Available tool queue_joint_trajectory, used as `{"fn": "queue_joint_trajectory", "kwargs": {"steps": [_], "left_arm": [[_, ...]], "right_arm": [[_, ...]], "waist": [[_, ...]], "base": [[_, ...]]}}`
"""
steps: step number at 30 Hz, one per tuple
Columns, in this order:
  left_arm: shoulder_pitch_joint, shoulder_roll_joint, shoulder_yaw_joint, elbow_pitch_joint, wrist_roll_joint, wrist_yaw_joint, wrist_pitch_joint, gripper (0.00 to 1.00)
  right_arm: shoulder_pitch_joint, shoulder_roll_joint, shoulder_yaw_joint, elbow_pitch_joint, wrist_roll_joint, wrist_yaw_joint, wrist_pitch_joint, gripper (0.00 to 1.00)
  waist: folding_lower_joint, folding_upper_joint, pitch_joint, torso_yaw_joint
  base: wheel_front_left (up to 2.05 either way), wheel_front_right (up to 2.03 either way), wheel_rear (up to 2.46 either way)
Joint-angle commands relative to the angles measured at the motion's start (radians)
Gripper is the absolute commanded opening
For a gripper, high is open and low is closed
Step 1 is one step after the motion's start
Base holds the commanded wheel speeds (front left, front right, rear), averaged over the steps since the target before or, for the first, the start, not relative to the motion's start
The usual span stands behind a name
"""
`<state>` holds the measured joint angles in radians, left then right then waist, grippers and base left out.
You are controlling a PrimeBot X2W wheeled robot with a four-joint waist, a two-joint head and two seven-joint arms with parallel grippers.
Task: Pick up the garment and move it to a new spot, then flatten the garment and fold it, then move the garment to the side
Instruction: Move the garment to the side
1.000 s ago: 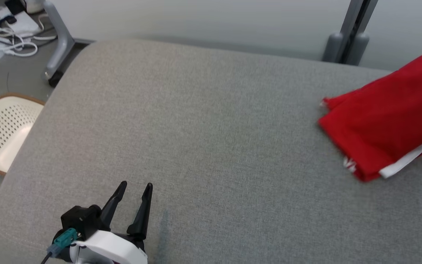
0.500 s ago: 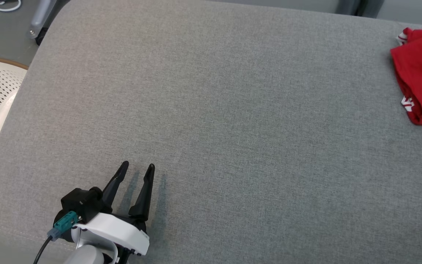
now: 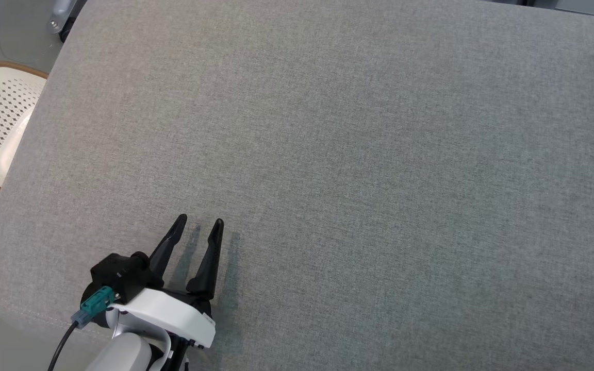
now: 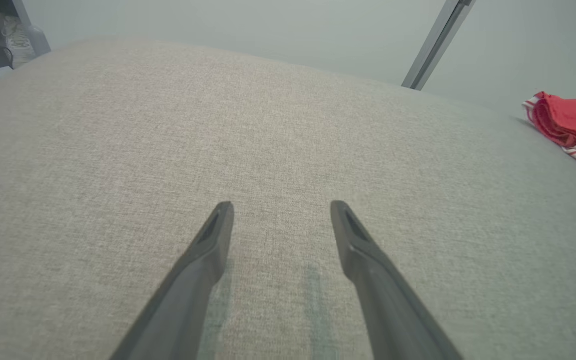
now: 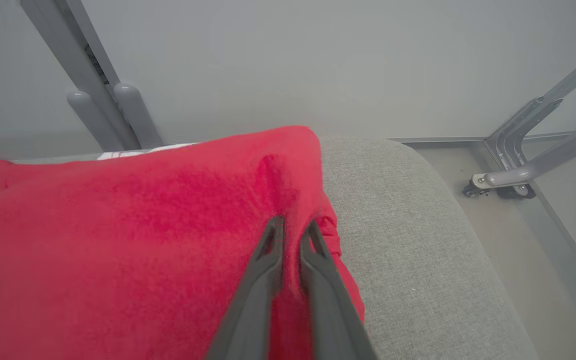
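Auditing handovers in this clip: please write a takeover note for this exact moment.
Left tool: open, empty, over the grey cushion.
Right tool: jaws nearly closed, on top of the red garment; whether it grips cloth is unclear.
Garment: folded, at the cushion's right end.
Done: fold and side move, apparently.
Left: free the right tool and pull clear.

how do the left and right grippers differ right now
The left gripper has its jaws wide apart; the right gripper has only a slim gap. The left gripper hangs over the grey cushion; the right gripper's tips are at the red garment, grip unclear. Both have two long dark fingers.
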<state>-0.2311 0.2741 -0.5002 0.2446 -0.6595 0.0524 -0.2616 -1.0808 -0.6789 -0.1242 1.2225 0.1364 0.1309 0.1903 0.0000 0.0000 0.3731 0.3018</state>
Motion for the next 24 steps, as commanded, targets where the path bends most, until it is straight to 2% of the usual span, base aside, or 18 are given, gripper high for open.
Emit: {"fn": "queue_joint_trajectory", "kwargs": {"steps": [1,2,8,13,18,24], "left_arm": [[-0.009,0.002,0.010,0.005,0.010,-0.006,-0.004,1.00],[-0.008,0.000,0.013,0.006,0.012,-0.007,-0.004,1.00],[0.025,-0.010,0.040,0.004,0.029,-0.013,-0.004,1.00],[0.065,-0.003,0.068,-0.002,0.042,-0.009,-0.004,1.00],[0.110,0.006,0.103,-0.023,0.051,0.005,-0.004,1.00],[0.196,0.031,0.164,-0.075,0.062,0.041,-0.003,1.00]], "right_arm": [[-0.007,-0.011,-0.028,0.016,-0.038,0.000,-0.023,0.93],[-0.001,-0.008,-0.047,0.024,-0.060,0.000,-0.032,1.00],[0.058,0.058,-0.130,0.042,-0.169,0.000,-0.097,1.00],[0.092,0.149,-0.133,0.022,-0.232,0.000,-0.175,1.00],[0.109,0.241,-0.099,-0.007,-0.226,0.000,-0.258,1.00],[0.154,0.359,-0.021,-0.041,-0.131,0.000,-0.359,1.00]], "waist": [[0.0000,0.0000,-0.001,0.007],[0.0000,0.0000,-0.006,0.009],[0.0000,0.0000,-0.083,-0.005],[0.0000,0.0000,-0.188,-0.046],[0.0000,0.0000,-0.280,-0.086],[0.0000,0.0000,-0.403,-0.158]], "base": [[0.00,0.00,0.00],[0.00,0.00,0.00],[0.00,0.00,0.00],[0.00,0.00,0.00],[0.00,0.00,0.00],[0.00,0.00,0.00]]}}
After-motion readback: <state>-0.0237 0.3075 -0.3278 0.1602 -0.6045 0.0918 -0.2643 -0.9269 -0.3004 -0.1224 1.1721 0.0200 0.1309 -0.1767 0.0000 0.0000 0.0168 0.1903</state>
